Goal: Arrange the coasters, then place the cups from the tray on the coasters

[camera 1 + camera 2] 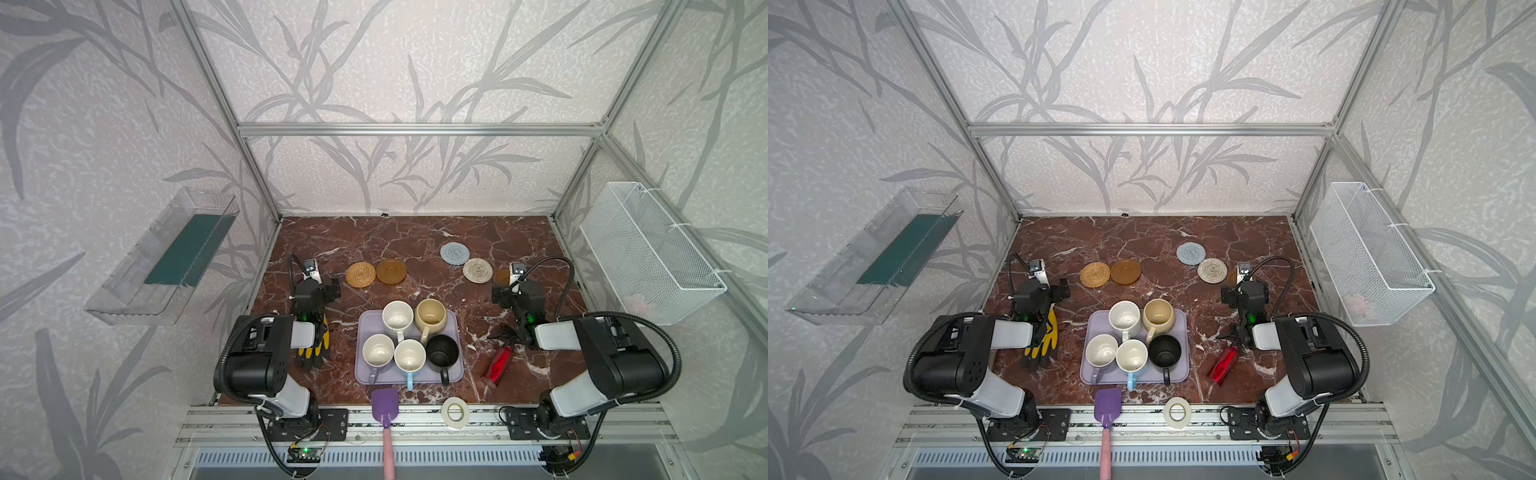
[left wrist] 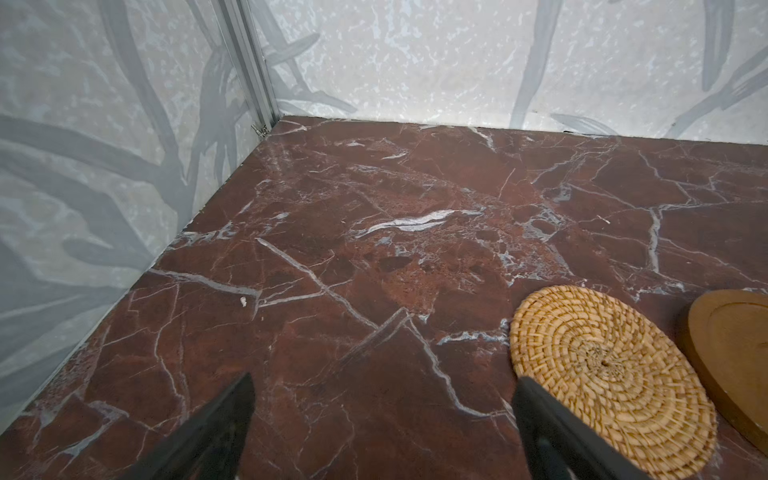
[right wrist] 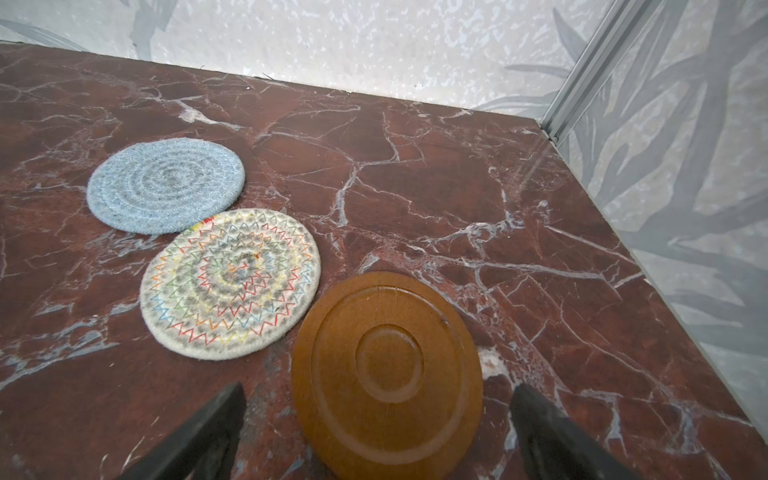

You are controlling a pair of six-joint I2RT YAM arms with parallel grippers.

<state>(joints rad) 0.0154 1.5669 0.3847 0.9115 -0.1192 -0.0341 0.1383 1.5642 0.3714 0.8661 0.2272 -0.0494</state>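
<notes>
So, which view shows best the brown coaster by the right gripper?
Right wrist view: the amber-brown coaster appears nearly whole. Both top views show only a sliver behind the right arm; left wrist view misses it.

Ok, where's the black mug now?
In both top views the black mug sits in the near right corner of the tray, beside the light blue mug.

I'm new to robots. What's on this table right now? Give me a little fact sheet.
Tray: lilac tray, front middle of table
Cups: white cup, cream-yellow cup, lilac cup, light blue cup, black cup; all upright on the tray
Coasters left: rattan coaster beside amber coaster
Coasters right: grey-blue coaster, beige coaster, second amber coaster, in a slanted line
Cups on coasters: none
Left tool: open, empty, beside rattan coaster
Right tool: open, empty, facing second amber coaster
</notes>
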